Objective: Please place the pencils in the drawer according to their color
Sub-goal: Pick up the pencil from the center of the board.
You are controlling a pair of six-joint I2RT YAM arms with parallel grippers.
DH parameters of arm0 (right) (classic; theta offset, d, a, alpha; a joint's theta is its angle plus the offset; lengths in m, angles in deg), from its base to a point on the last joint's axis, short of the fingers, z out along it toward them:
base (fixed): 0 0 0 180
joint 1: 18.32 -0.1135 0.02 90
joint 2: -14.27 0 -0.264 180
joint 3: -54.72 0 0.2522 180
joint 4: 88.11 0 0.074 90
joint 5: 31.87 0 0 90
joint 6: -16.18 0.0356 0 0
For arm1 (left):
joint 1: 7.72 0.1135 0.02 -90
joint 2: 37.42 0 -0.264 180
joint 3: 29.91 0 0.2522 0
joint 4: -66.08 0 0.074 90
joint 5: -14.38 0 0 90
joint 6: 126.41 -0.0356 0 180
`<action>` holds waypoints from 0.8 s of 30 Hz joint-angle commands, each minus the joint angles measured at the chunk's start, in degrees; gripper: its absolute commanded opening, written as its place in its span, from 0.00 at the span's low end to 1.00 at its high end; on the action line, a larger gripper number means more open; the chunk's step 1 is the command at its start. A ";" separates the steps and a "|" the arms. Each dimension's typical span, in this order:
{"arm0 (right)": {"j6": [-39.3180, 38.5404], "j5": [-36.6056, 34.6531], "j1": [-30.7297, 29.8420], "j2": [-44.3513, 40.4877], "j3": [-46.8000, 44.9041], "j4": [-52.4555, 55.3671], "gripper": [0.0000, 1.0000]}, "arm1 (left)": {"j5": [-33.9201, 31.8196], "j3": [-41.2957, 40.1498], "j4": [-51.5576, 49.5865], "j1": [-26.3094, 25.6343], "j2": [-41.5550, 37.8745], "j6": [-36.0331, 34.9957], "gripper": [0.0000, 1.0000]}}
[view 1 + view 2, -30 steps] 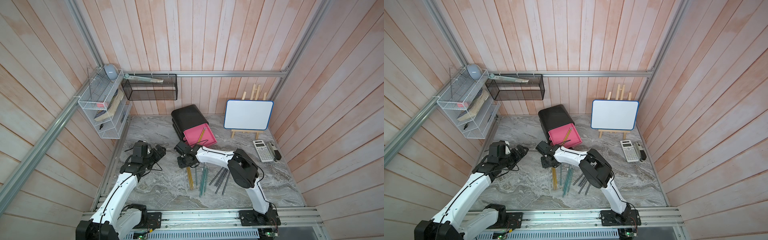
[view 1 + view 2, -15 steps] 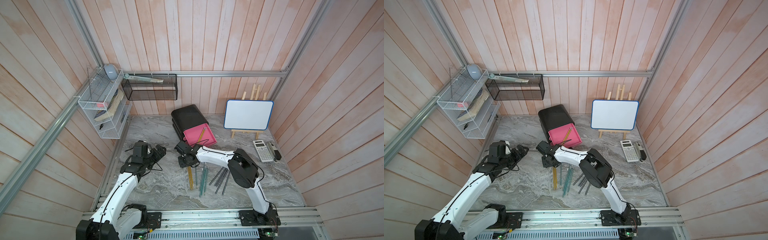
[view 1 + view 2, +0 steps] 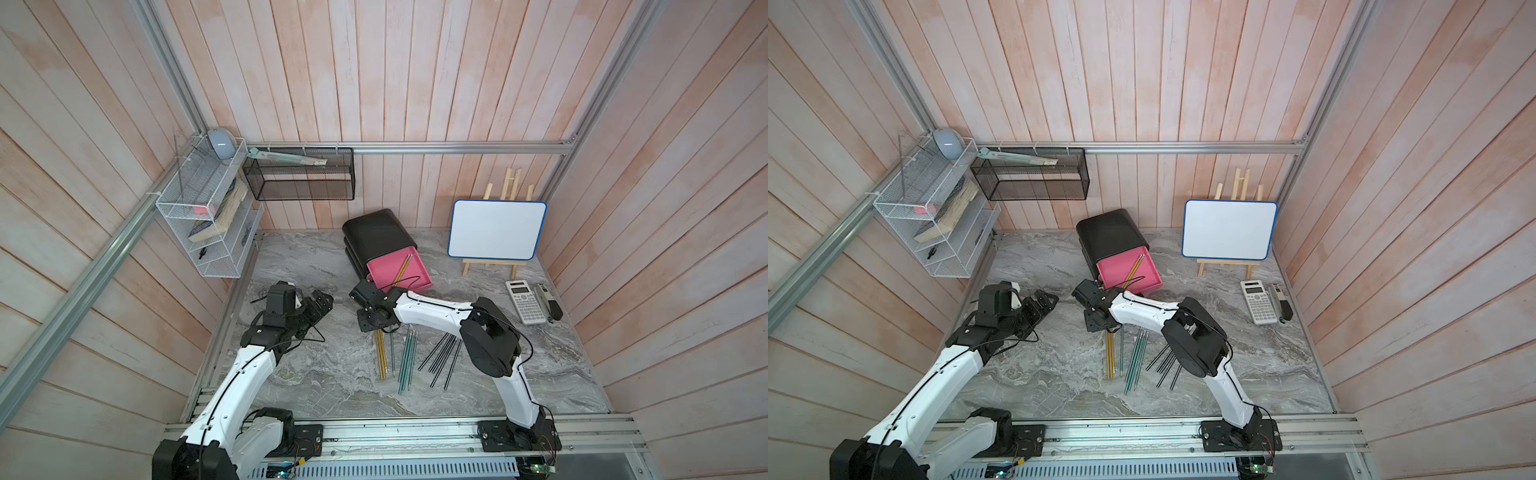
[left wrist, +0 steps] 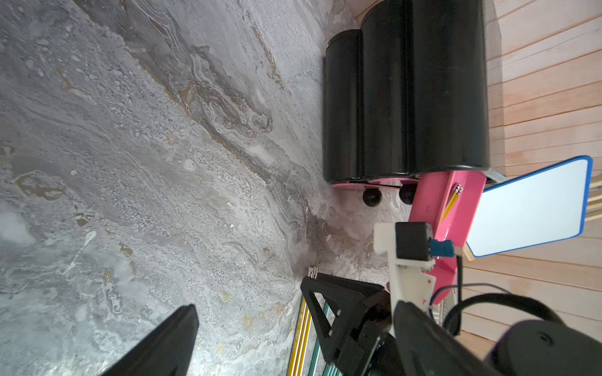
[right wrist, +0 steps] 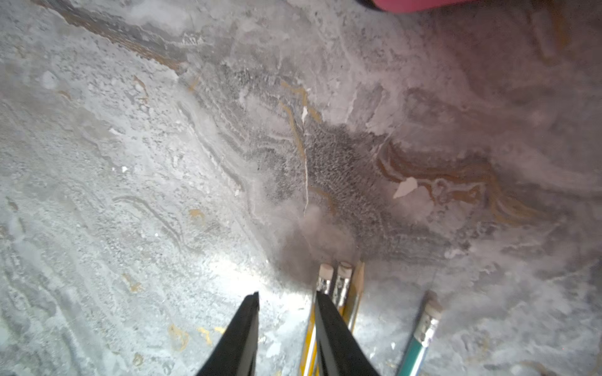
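At the eraser ends of the yellow pencils (image 5: 342, 286), the right gripper (image 5: 287, 297) is slightly parted and empty, its gap over bare table (image 5: 130, 162); a sideways shift is probably needed before one pencil is straddled.

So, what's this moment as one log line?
right gripper: open, over tabletop yellow pencils | left gripper: open, empty | pink drawer: open, yellow pencils inside | teal pencils, black pencils: on table

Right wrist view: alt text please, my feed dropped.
Right gripper open low over the marble table, gripping nothing; one finger overlaps the yellow pencils. A teal pencil lies apart from them; the pink drawer shows beyond.
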 commanded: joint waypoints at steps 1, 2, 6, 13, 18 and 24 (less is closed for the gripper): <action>0.24 -2.86 0.70 -1.94 -0.19 -0.26 0.34 | 0.47 -0.83 1.34 0.28 -0.13 -0.73 0.99; 0.36 -2.90 0.70 -1.68 -0.24 -0.24 0.34 | 0.49 -0.87 1.45 0.28 -0.14 -0.68 1.00; 0.47 -3.27 0.70 -0.92 -0.72 -0.40 0.34 | 0.56 -0.88 1.45 0.30 -0.05 -0.68 1.00; 0.64 -3.56 0.97 0.95 -0.86 -0.61 0.34 | 0.66 -0.92 1.43 0.30 -0.13 -0.68 0.99; 0.73 -3.46 0.96 2.47 -1.22 -0.66 0.34 | 0.64 -0.99 1.56 0.30 -0.31 -0.63 1.00; 0.99 -2.34 0.90 3.34 -2.28 -1.10 0.33 | 0.59 -1.26 1.65 0.30 -0.66 -0.51 1.00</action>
